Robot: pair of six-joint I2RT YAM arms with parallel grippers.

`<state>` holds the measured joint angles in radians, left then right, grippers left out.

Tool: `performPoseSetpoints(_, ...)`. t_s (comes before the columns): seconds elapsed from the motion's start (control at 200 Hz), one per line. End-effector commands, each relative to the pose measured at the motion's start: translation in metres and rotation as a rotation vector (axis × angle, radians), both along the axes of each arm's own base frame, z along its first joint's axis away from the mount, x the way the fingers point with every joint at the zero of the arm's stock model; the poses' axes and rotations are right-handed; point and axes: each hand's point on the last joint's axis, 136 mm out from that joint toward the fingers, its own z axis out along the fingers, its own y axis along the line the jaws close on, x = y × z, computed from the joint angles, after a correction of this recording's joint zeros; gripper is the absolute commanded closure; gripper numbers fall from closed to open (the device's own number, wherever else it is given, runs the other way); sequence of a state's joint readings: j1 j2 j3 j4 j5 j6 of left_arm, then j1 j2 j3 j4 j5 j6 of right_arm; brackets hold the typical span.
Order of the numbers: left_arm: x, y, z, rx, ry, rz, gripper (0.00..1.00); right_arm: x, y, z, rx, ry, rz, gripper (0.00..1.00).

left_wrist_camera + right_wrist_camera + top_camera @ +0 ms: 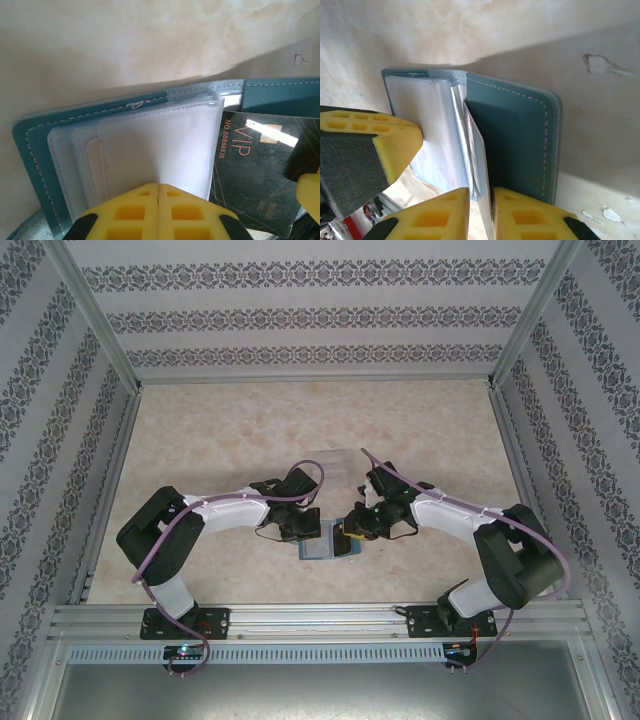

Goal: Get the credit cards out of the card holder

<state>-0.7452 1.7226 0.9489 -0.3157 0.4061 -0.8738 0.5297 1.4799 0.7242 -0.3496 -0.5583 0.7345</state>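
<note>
The card holder (322, 546) lies open on the table (300, 420), near centre. Left jaws, shut, pin its clear sleeves (160, 145); right jaws are closing on a dark credit card (250, 170), seemingly partly out. Next, probably: lift it clear.

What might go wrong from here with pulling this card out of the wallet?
The right claw seems about to pinch the black card by a thin edge, so it may slip free. The shut left claw only presses on the clear sleeves, so the wallet could drag along or fold shut.
</note>
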Motion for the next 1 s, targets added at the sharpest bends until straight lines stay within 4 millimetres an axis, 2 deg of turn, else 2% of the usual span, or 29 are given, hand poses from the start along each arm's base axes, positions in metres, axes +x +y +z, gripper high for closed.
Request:
performPoseSetpoints(0.0, -0.010, 0.014, -0.017, 0.094, 0.034, -0.011, 1.00, -0.004, 0.000, -0.004, -0.012, 0.015, 0.001, 0.81)
performPoseSetpoints(0.245, -0.010, 0.014, -0.014, 0.089, 0.025, -0.011, 1.00, 0.000, -0.004, 0.001, -0.048, -0.024, 0.009, 0.86)
performPoseSetpoints(0.615, -0.007, 0.012, -0.004, 0.071, 0.002, -0.007, 1.00, 0.015, -0.003, 0.036, -0.031, -0.140, 0.023, 0.91)
performPoseSetpoints(0.864, -0.002, 0.015, 0.014, 0.071, -0.039, 0.001, 0.94, 0.029, -0.004, 0.056, -0.041, -0.219, 0.058, 0.91)
performPoseSetpoints(0.994, -0.001, 0.021, 0.017, 0.080, -0.045, 0.009, 0.93, 0.040, -0.003, 0.067, -0.050, -0.314, 0.125, 0.96)
